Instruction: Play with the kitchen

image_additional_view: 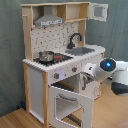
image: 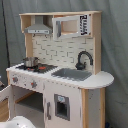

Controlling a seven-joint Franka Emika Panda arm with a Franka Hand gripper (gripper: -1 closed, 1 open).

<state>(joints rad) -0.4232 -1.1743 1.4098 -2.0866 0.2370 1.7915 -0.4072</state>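
Observation:
The kitchen (image: pixel 60 75) is a tall white and light-wood toy with a black faucet (image: pixel 84 59), a grey sink (image: pixel 72 74), a stovetop holding a small metal pot (image: pixel 30 61), a hood (image: pixel 37 27) and an upper shelf. In the second exterior view its windowed oven door (image_additional_view: pixel 70 104) hangs open upright on its side hinge. My gripper (image_additional_view: pixel 88 71) sits at the kitchen's (image_additional_view: pixel 55 60) front, just below the counter edge and above the open door. Behind it is the white wrist with a blue light (image_additional_view: pixel 108 64).
A grey curtain hangs behind the kitchen in both exterior views. The floor (image_additional_view: pixel 15 117) is wood. A white rounded part of the arm (image: pixel 17 122) shows at the first exterior view's bottom left. A white microwave-like cabinet (image: pixel 70 25) sits on the upper shelf.

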